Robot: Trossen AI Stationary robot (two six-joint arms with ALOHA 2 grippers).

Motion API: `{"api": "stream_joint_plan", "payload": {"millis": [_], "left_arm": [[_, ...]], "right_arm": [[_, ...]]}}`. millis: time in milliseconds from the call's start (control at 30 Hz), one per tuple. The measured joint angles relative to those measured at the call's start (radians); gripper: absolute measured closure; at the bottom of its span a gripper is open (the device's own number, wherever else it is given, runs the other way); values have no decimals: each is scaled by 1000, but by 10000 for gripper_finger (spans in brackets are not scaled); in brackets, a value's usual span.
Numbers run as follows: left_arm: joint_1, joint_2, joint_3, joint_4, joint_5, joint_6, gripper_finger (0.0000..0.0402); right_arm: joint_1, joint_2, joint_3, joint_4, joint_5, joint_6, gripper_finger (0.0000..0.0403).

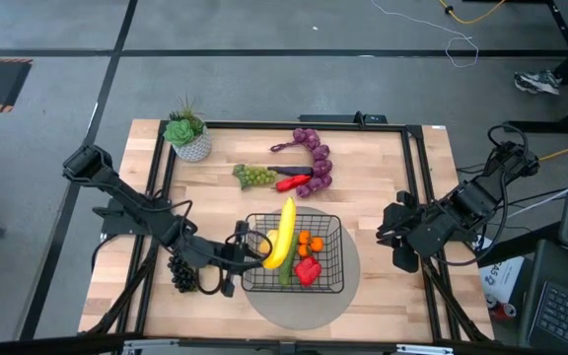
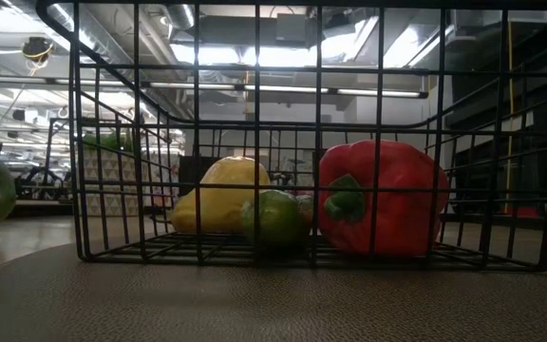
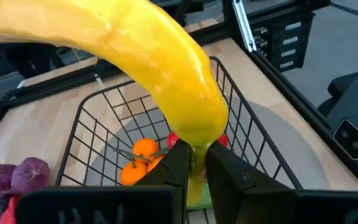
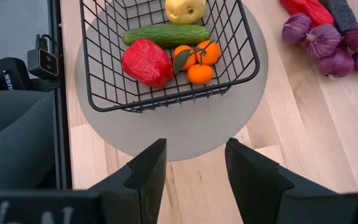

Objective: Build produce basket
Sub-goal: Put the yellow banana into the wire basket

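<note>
The black wire basket (image 1: 331, 281) stands on a round grey mat near the table's front. In it lie a red pepper (image 4: 146, 62), a cucumber (image 4: 166, 34), orange pieces (image 4: 199, 62) and a yellow fruit (image 4: 185, 9). A yellow banana (image 1: 284, 232) stretches over the basket. My left gripper (image 1: 259, 258) is at the basket's left side, shut on the banana's end. Off the basket's right side, my right gripper (image 1: 399, 258) stands open and holds nothing. My left gripper pinches the banana's narrow end (image 3: 197, 148) between its two fingers (image 3: 178, 167). The fingers come nearly level from the table's left. From the hold the banana reaches out over the basket toward the table's far edge. Whether its far end touches the rim, I cannot tell.
Purple onions (image 1: 314, 153), green grapes (image 1: 254, 176) and a red pepper (image 1: 292, 182) lie behind the basket. A dark grape bunch (image 1: 181, 272) lies at the near left under my left arm. A potted succulent (image 1: 189, 138) stands at the far left corner.
</note>
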Motion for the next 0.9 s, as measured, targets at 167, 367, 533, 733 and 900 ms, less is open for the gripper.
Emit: {"api": "stream_joint_plan", "payload": {"millis": [167,367,533,733,900], "left_arm": [[0,0,0,1,0,-34,358],[0,0,0,1,-1,-57,355],[4,0,0,11,-5,-116,353],[4,0,0,27,-7,-115,320],[5,0,0,28,-7,-114,286]], "right_arm": [[0,0,0,-7,0,-1,238],[0,0,0,-8,3,-39,237],[0,0,0,-8,2,-45,238],[0,0,0,-8,2,-45,237],[0,0,0,-7,2,-45,238]]}}
